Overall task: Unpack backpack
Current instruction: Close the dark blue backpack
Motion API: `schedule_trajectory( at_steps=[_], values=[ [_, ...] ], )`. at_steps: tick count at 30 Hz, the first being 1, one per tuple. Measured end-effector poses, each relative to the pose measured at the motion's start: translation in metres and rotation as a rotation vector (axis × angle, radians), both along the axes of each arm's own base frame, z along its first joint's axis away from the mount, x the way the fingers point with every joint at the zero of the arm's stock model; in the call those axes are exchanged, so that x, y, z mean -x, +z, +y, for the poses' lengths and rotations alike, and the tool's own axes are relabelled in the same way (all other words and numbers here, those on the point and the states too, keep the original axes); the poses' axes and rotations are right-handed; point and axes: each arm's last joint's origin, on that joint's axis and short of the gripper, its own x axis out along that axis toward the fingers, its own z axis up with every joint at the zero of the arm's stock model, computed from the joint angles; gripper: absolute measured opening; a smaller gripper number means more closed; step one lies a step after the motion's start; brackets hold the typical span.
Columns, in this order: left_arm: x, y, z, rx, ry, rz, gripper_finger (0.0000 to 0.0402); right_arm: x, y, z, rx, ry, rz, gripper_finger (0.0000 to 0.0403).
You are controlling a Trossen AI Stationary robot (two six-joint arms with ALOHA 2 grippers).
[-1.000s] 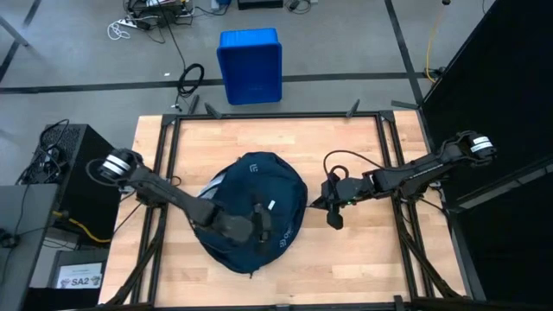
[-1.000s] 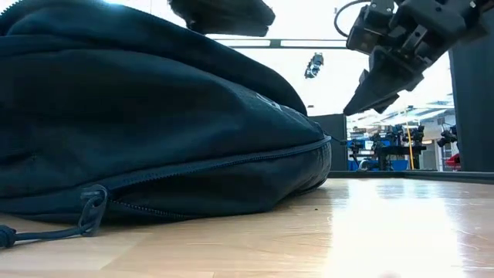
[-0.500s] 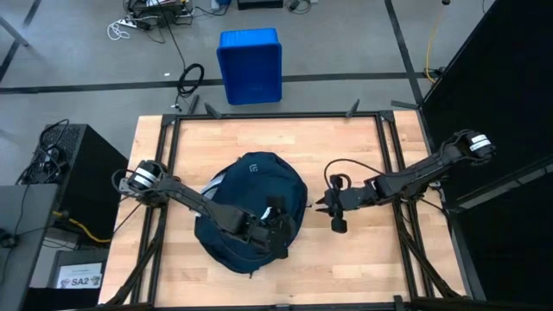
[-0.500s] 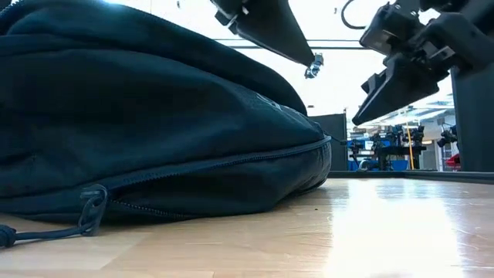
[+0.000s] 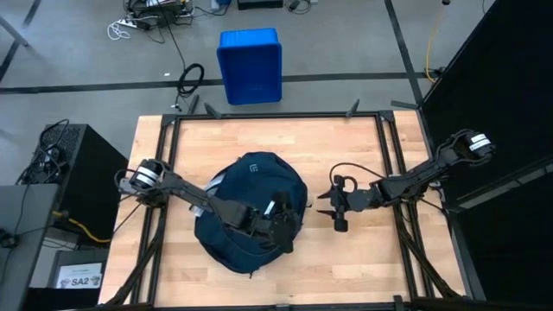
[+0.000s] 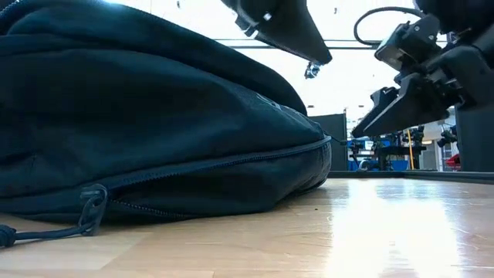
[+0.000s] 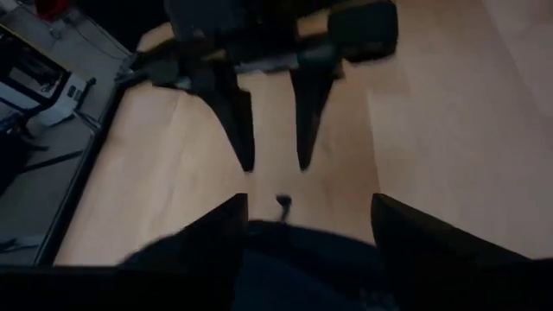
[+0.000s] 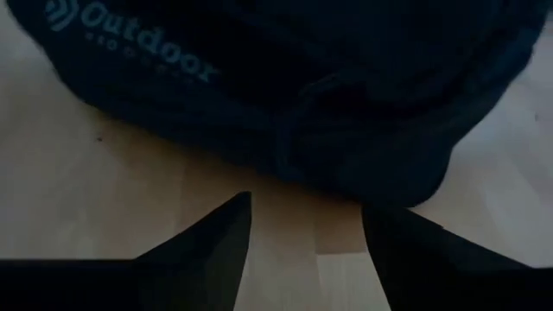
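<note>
Above the right-hand slope of the backpack (image 5: pixel 251 210), the left gripper (image 5: pixel 278 226) hangs with its 2 fingers spread and nothing between them; its wrist view shows the navy fabric just under the fingertips and a small zipper pull (image 7: pixel 282 204) at the bag's edge. Facing it from just beside that same edge, the right gripper (image 5: pixel 323 207) is also spread and empty, held off the worktop (image 5: pixel 363 155) and pointing at the bag's side, where the printed Outdoor lettering (image 8: pixel 143 34) shows.

The backpack lies flat near the middle of the worktop, rounded and apparently zipped shut.

From here the likeliest trouble is a missed pinch: the pull is small and dark against dark cloth, so either gripper could close on loose fabric instead. The bag is soft and unanchored, so a tug on the zipper would probably drag or roll it toward the puller unless the other arm pins it. With both grippers converging on 1 spot, their fingers could also knock together.

Much stays hidden. Nothing inside the bag can be seen. The left arm covers part of the bag's top in the high view, and the low view cuts off both arms above the grippers. Which way the zipper runs past the pull cannot be told. A blue bin (image 5: pixel 250 65) sits on the floor beyond the worktop.
</note>
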Motion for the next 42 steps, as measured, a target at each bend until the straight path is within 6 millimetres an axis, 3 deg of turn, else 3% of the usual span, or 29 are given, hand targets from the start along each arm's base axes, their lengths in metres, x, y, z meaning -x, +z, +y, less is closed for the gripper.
schedule_trajectory(
  at_steps=[4, 13, 21, 31, 42],
  values=[
    [-0.004, 0.004, 0.003, 0.017, 0.01, -0.045, 0.0241, -0.002, 0.002, -0.003, -0.004, -0.01, -0.02, 0.0187],
    [-0.017, -0.019, 0.0, -0.016, -0.013, -0.042, 0.0251, -0.006, 0.003, -0.01, -0.059, 0.011, -0.023, 0.0165],
    [-0.017, -0.021, 0.0, -0.024, 0.004, -0.043, 0.0251, -0.01, 0.005, -0.009, -0.083, 0.021, -0.074, 0.0179],
    [-0.017, -0.021, 0.0, -0.028, 0.007, -0.041, 0.0251, -0.035, -0.028, -0.016, -0.076, -0.035, 0.005, 0.0188],
    [-0.013, -0.027, 0.002, -0.041, 0.019, 0.032, 0.025, -0.044, -0.027, -0.015, -0.091, 0.027, 0.018, 0.0069]
  ],
)
